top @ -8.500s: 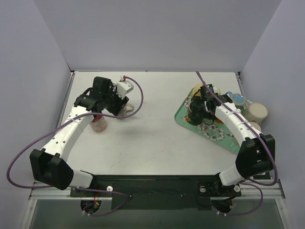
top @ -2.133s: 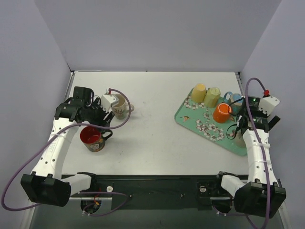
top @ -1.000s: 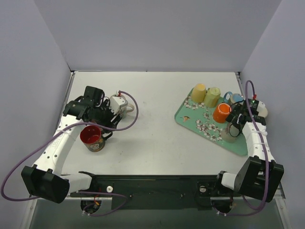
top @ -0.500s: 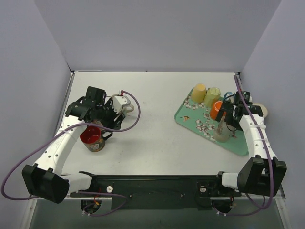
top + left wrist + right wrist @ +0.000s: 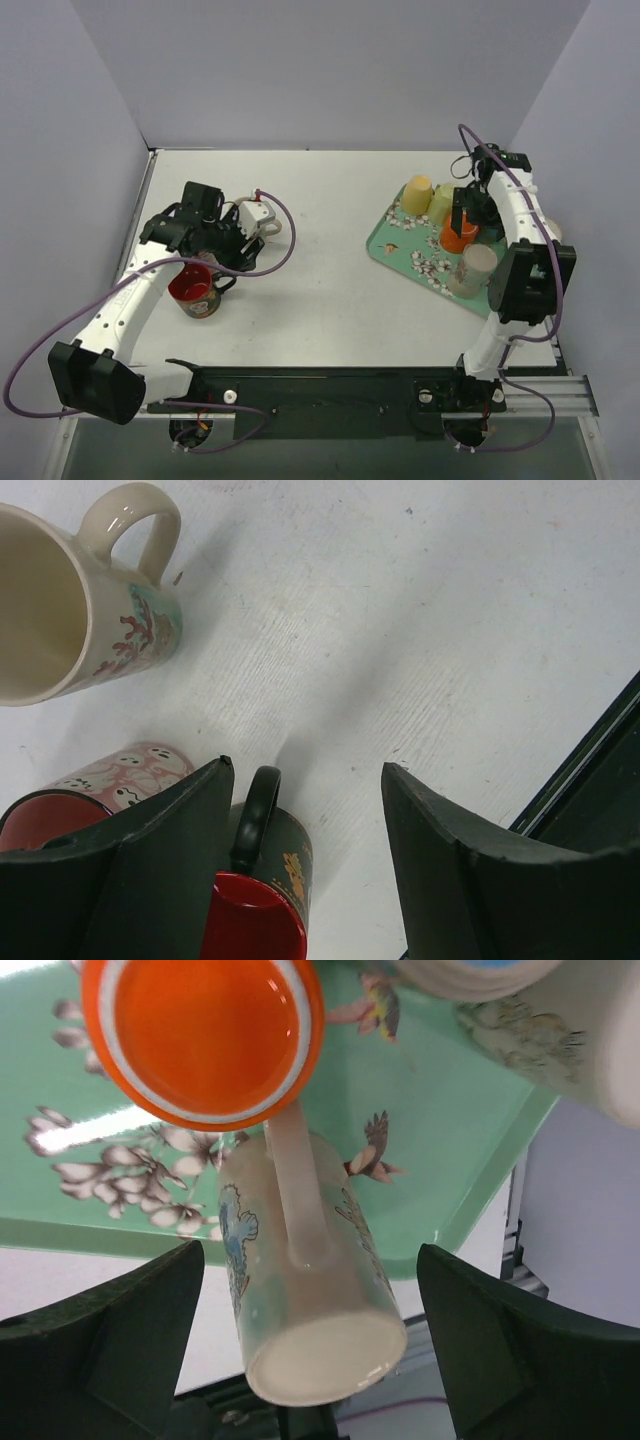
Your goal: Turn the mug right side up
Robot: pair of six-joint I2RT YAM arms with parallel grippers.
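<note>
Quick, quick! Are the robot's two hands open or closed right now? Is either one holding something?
Left hand: open, holding nothing.
Right hand: open, holding nothing.

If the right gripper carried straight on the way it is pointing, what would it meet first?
Most likely the pale mug, at its handle, which sits between the right gripper's open fingers on the green tray; depth is unclear, and the orange mug is close by.

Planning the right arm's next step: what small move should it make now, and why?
Probably lower the open right tool around the orange mug: its ringed base faces up on the tray, and the tool holds nothing.
</note>
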